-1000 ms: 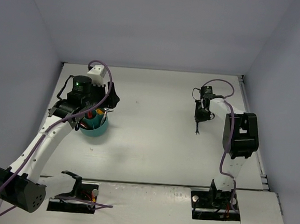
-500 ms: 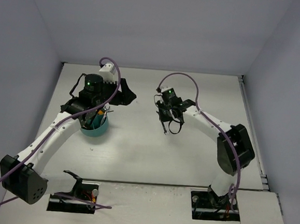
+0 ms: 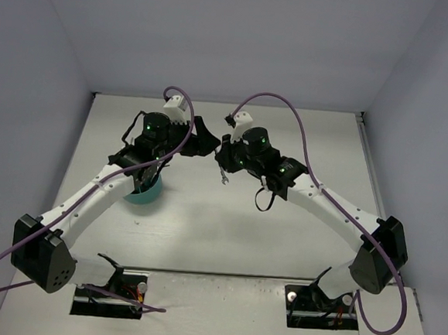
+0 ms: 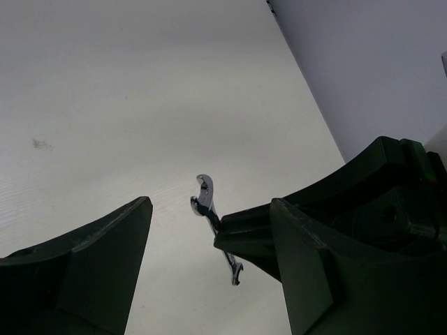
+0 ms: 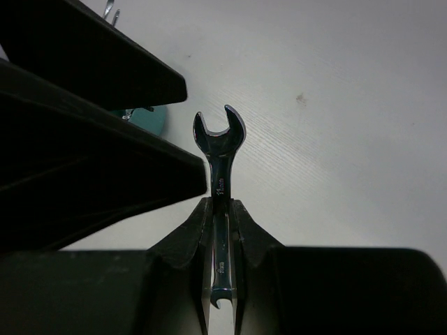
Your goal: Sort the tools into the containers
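A small silver wrench (image 5: pixel 218 139) stands upright in my right gripper (image 5: pixel 220 206), which is shut on its shank. From above, the wrench (image 3: pixel 223 180) hangs under that gripper (image 3: pixel 225 168) near the table's middle. My left gripper (image 3: pixel 203 139) is open just to its left, close to the right one. In the left wrist view the wrench (image 4: pixel 207 202) shows between the spread fingers (image 4: pixel 105 258) of the left gripper (image 4: pixel 211 204), pinched by the right gripper's dark tip (image 4: pixel 241 237). The round teal bowl (image 3: pixel 146 195) sits below the left wrist, partly hidden by the arm. A sliver of the bowl (image 5: pixel 150 118) shows in the right wrist view.
Silver tool ends (image 5: pixel 110 10) poke up near the bowl. The left gripper's dark fingers (image 5: pixel 91 77) fill the left of the right wrist view. Grey walls close in the table on three sides. Purple cables (image 3: pixel 268 97) arch over both wrists.
The right arm has swung from the far right to the table's middle with the wrench. The left gripper has moved right, off the bowl, toward it and stays open.
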Robot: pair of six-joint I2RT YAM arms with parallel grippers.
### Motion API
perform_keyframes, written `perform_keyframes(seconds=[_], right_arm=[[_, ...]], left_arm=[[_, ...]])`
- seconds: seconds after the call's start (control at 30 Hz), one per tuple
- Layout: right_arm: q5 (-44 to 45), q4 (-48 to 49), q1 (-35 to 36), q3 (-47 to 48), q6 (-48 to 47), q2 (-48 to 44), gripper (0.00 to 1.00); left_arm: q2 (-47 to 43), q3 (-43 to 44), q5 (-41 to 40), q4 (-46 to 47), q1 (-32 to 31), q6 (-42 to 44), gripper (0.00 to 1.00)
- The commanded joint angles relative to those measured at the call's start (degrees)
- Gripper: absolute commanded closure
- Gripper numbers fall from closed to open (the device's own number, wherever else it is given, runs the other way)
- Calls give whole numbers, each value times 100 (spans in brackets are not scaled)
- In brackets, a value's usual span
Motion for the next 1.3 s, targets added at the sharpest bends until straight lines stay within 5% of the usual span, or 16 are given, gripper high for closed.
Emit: perform_keyframes(seconds=[0.0,0.17,0.43,0.57,0.73,0.8,1.03,1.27], right_arm=[[-219,683,87,20,42,-230,100],[-291,896,149,-27,78,-267,100],[-321,1279,169,-250,245,-377,100],[-301,1385,169,-296,240,-389,97],[-209,1388,153,-364,205,-437,40],[-170,1377,151,-428,155,-525,28],[-107,1197,-166,-960,-19,-1161,18],[-310,988,-735,-1518,-126,-1827,15]], left_arm=[[19,174,11,609,-113,-120,35],[104,127,3,636,-145,-192,45],[36,8,-51,716,-154,-277,99],[-68,-132,-218,774,-147,-217,100],[-482,-332,-781,528,-61,326,100],[-638,-315,-966,217,63,679,100],[-1309,-371,-1389,-768,891,1789,100],[-1621,-884,-2376,-762,1159,2996,100]])
